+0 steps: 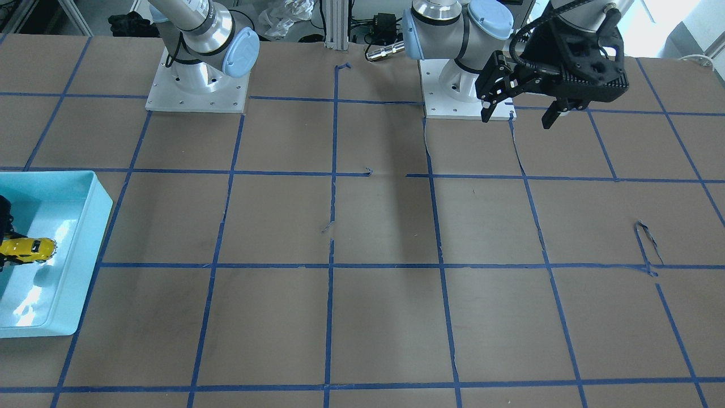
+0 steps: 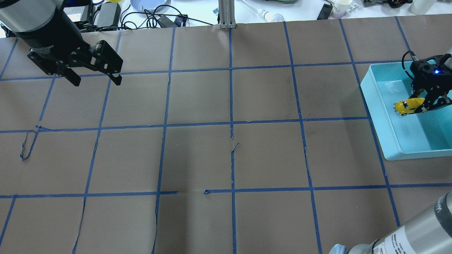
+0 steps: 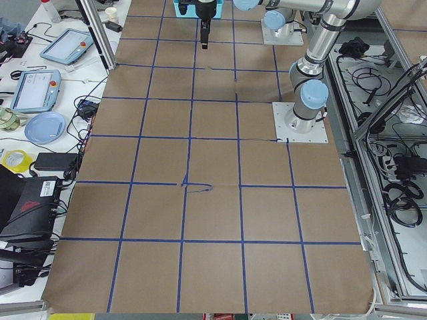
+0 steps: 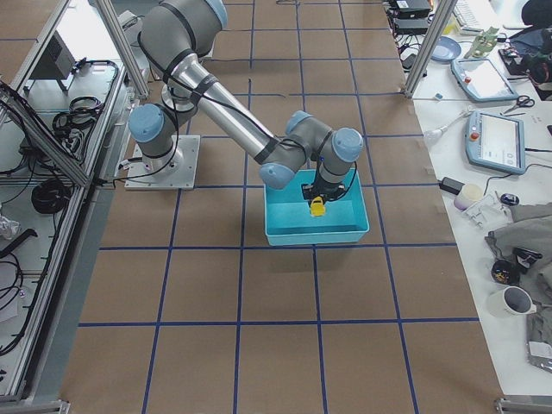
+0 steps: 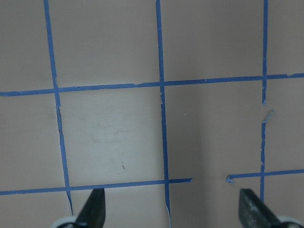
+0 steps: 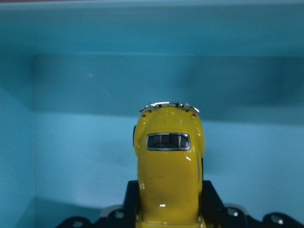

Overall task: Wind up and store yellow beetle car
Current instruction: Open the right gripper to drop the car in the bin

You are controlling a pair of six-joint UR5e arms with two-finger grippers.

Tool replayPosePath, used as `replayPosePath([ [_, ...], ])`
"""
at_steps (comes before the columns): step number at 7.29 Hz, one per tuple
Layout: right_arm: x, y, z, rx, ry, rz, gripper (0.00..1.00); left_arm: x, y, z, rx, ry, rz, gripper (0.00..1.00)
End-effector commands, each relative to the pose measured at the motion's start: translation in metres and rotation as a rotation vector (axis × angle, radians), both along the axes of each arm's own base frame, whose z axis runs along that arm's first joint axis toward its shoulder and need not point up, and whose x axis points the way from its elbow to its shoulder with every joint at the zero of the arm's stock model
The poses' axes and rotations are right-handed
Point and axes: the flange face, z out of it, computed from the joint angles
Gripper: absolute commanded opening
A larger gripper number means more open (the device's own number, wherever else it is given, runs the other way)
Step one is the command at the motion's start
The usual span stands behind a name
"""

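Front view: the car (image 1: 28, 249) is inside the blue tray (image 1: 85, 260) at nine o'clock on the desk; my left pincer (image 1: 516, 120) hangs at one o'clock, spread wide, empty. Overhead: right pincer (image 2: 421, 106) at three o'clock, clamped on the car's flanks. Right wrist view: tail end pointing away; whether the wheels touch the floor I cannot tell. I judge storing is in hand; next, lower gently, then release.

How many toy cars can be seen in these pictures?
1. The yellow beetle car is held in the right gripper, over the light blue bin. No other car shows in any view.
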Motion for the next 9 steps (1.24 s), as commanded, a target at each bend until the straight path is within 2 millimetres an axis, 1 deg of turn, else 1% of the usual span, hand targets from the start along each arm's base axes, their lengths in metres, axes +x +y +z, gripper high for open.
replayPosePath([
  [1, 0.002, 0.007, -0.016, 0.036, 0.004, -0.002, 0.01, 0.0, 0.0, 0.0, -0.001, -0.002, 0.0, 1.0],
  [2, 0.002, 0.007, -0.015, 0.034, 0.007, -0.01, 0.57, 0.0, 0.0, 0.0, -0.001, -0.002, 0.0, 1.0],
  [3, 0.002, 0.007, -0.014, 0.033, 0.017, -0.061, 0.99, 0.0, 0.001, 0.0, -0.001, -0.003, 0.0, 1.0],
  [4, 0.0, 0.006, -0.006, 0.025, 0.04, -0.14, 1.0, 0.0, 0.0, 0.0, -0.001, -0.002, 0.0, 1.0],
  [5, -0.001, 0.007, 0.006, 0.02, 0.068, -0.148, 1.0, 0.0, 0.001, 0.0, 0.001, 0.0, 0.001, 1.0],
  [6, 0.003, 0.012, 0.046, -0.03, 0.11, -0.228, 1.0, 0.0, 0.001, -0.002, 0.004, 0.0, 0.003, 1.0],
  [7, 0.012, 0.02, 0.078, -0.054, 0.142, -0.383, 0.95, 0.0, 0.001, -0.001, 0.002, -0.002, 0.003, 1.0],
  [8, 0.019, 0.031, 0.113, -0.078, 0.166, -0.522, 0.98, 0.0, 0.001, -0.002, 0.004, -0.001, 0.003, 1.0],
  [9, 0.03, 0.048, 0.14, -0.05, 0.183, -0.727, 1.0, 0.0, 0.001, -0.001, 0.002, -0.002, 0.003, 1.0],
])
